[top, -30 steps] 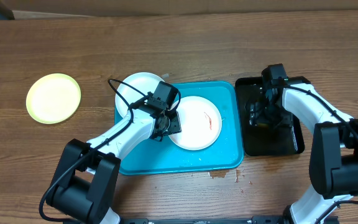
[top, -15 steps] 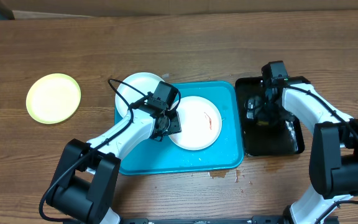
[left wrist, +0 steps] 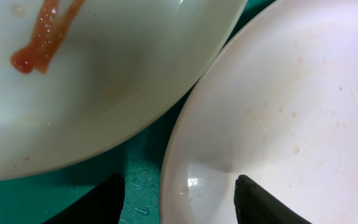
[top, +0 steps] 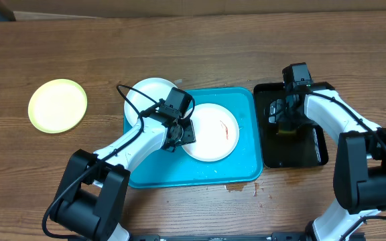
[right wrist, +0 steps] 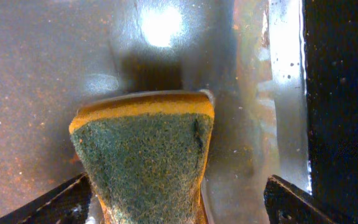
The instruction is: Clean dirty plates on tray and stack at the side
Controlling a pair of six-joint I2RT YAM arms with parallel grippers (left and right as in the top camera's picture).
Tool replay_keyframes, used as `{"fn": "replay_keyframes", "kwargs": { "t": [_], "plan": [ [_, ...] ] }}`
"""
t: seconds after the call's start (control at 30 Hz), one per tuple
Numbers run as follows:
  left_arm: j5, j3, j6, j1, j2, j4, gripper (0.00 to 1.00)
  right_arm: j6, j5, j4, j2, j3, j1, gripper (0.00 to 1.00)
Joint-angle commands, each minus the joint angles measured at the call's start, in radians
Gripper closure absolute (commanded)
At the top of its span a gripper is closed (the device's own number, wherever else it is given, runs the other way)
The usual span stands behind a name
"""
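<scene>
Far left, the green-rimmed plate (top: 57,106) sits on the table (top: 246,47); my left gripper (top: 178,134) stands released astride a white plate (top: 146,96) rim, beside the smeared plate (top: 212,134) in the tray (top: 179,171); my right gripper (top: 283,120) gapes loosely around the sponge (right wrist: 145,155), over the black tray (top: 313,150)
</scene>
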State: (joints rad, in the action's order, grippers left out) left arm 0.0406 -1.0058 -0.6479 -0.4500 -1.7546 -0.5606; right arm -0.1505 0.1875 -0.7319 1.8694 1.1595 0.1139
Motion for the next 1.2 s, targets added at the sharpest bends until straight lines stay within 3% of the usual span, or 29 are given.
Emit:
{"fn": "replay_keyframes", "kwargs": {
  "t": [0.0,0.03,0.17,0.2,0.27,0.3,0.33,0.37,0.4,0.43,0.57,0.67,0.7,0.73,0.8,0.83,1.17],
  "plan": [
    [0.0,0.005,0.02,-0.003,-0.008,0.0,0.42,-0.005,0.011,0.027,-0.005,0.018,0.003,0.25],
    [0.0,0.005,0.02,-0.003,-0.008,0.0,0.42,-0.005,0.011,0.046,-0.005,0.011,0.003,0.32],
    [0.0,0.005,0.021,-0.003,-0.008,-0.003,0.42,-0.005,0.011,0.156,-0.005,-0.044,0.003,0.36],
    [0.0,0.005,0.021,-0.003,-0.008,-0.004,0.41,-0.005,0.011,0.171,-0.005,-0.054,0.003,0.41],
    [0.0,0.005,0.021,-0.003,-0.008,-0.004,0.41,-0.005,0.011,0.187,-0.005,-0.063,0.003,0.63],
    [0.0,0.005,0.022,-0.003,-0.008,-0.004,0.42,-0.005,0.011,0.189,-0.005,-0.063,0.003,0.65],
    [0.001,0.005,0.023,-0.003,-0.008,-0.003,0.41,-0.005,0.011,0.193,-0.005,-0.063,0.003,0.58],
    [0.0,0.005,0.023,-0.003,-0.008,-0.003,0.41,-0.006,0.014,0.195,-0.005,-0.063,0.003,0.28],
    [0.001,0.005,0.023,-0.003,-0.008,-0.003,0.41,-0.005,0.016,0.198,-0.005,-0.063,0.003,0.08],
    [0.0,0.005,0.023,-0.003,-0.008,-0.003,0.41,-0.005,0.017,0.201,-0.005,-0.063,0.003,0.05],
    [0.0,0.005,0.023,-0.003,-0.008,-0.003,0.41,-0.005,0.022,0.231,-0.005,-0.063,0.003,0.05],
    [0.0,0.005,0.024,-0.003,-0.008,-0.003,0.41,-0.005,0.022,0.253,-0.005,-0.063,0.003,0.28],
    [0.0,0.005,0.024,-0.003,-0.008,-0.003,0.41,-0.005,0.022,0.261,-0.005,-0.063,0.003,0.29],
    [0.0,0.005,0.024,-0.003,-0.008,-0.003,0.41,-0.005,0.022,0.27,-0.005,-0.063,0.003,0.28],
    [0.0,0.005,0.024,-0.003,-0.008,-0.003,0.41,-0.005,0.022,0.282,-0.005,-0.056,0.003,0.06],
    [0.0,0.005,0.024,-0.003,-0.008,-0.003,0.41,-0.005,0.022,0.278,-0.005,-0.047,0.003,0.02],
    [0.0,0.005,0.024,-0.003,-0.008,-0.003,0.41,-0.006,0.021,0.123,-0.005,0.055,0.003,0.0]
  ]
}}
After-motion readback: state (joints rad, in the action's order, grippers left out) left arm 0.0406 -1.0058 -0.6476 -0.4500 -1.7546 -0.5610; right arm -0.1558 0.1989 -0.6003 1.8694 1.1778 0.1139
